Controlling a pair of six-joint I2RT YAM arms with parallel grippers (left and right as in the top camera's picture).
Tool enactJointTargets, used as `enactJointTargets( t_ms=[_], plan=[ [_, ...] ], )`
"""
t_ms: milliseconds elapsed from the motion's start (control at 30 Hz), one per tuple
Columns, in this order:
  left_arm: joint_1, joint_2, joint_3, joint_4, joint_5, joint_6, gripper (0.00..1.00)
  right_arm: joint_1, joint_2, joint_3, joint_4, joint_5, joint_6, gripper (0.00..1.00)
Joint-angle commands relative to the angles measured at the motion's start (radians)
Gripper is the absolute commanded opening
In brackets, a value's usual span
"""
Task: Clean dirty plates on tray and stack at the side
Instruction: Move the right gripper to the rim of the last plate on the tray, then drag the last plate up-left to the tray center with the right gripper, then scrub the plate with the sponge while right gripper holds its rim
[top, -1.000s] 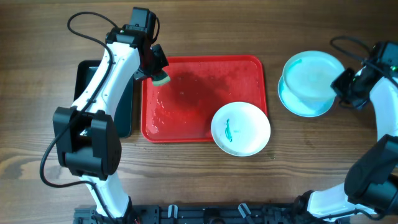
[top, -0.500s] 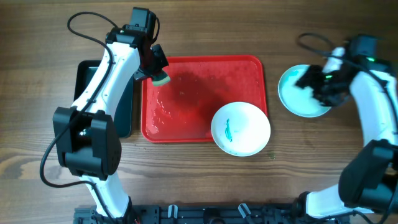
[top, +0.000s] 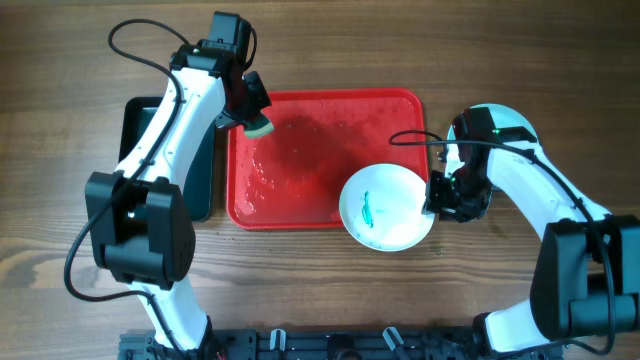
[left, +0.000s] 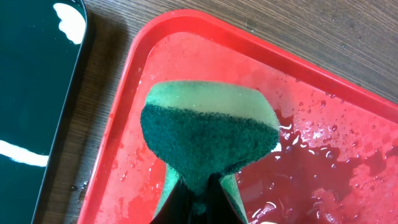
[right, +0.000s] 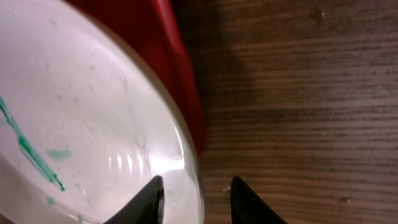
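One dirty white plate (top: 387, 207) overhangs the near-right corner of the red tray (top: 325, 95), and the right end effector (top: 443, 196), having left the blue plate (top: 505, 116) beside the tray, now straddles its rim, released, while the left end effector (top: 250, 110) clenches the sponge (top: 261, 126).

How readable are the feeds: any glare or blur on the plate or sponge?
Overhead: even light, sharp; the white plate reads clearly. Right wrist: plate close and soft, a glare streak near its rim. Left wrist: sponge sharp, wet red tray glinting, black tray mirroring bright patches.
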Motion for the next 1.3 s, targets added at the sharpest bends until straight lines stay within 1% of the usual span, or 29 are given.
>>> enactJointTargets(
  t_ms=[0,67,133,267,333,433,567,700,800,967,1033,1100,1133,1200,1267],
  plan=[
    [-0.001,0.007,-0.005,0.003,0.008,-0.017,0.04,0.005,-0.013,-0.036,0.032,0.007,0.006,0.30],
    [-0.001,0.007,-0.005,0.003,0.008,-0.017,0.04,0.005,-0.013,-0.046,0.051,0.007,0.010,0.25],
    [-0.003,0.007,-0.005,0.003,0.008,-0.017,0.04,0.005,-0.013,-0.051,0.063,0.008,0.027,0.04],
    [-0.003,0.007,-0.005,0.004,0.008,-0.017,0.04,0.005,-0.017,-0.039,0.056,-0.016,0.028,0.04],
    [-0.003,0.007,-0.005,0.004,0.008,-0.017,0.04,0.008,-0.034,0.008,0.037,-0.034,0.028,0.04],
    [-0.003,0.007,-0.005,0.006,0.008,-0.017,0.04,0.036,-0.042,0.113,0.061,0.008,0.030,0.04],
    [-0.003,0.007,-0.005,0.011,0.008,-0.017,0.04,0.114,-0.031,0.203,0.184,0.062,0.092,0.04],
    [-0.003,0.007,-0.005,0.011,0.008,-0.017,0.04,0.224,0.035,0.204,0.314,0.163,0.196,0.04],
    [-0.003,0.007,-0.005,0.011,0.008,-0.017,0.04,0.282,0.127,0.204,0.377,0.152,0.245,0.04],
    [-0.023,0.007,-0.005,0.029,0.008,-0.017,0.04,0.295,0.291,0.237,0.442,-0.019,0.264,0.05],
    [-0.042,0.008,-0.005,0.037,0.008,-0.017,0.04,0.295,0.328,0.265,0.440,-0.055,0.257,0.30],
    [-0.060,0.013,-0.005,0.047,0.005,-0.017,0.04,0.292,0.332,0.274,0.455,-0.045,0.228,0.34],
    [-0.068,0.016,-0.005,0.050,0.005,-0.017,0.04,0.285,0.332,0.283,0.459,-0.017,0.225,0.34],
    [-0.079,0.024,-0.005,0.056,0.004,-0.017,0.04,0.274,0.332,0.285,0.492,0.030,0.198,0.33],
    [-0.081,0.035,-0.005,0.053,0.003,-0.017,0.04,0.272,0.352,0.285,0.518,0.037,0.177,0.30]
  ],
)
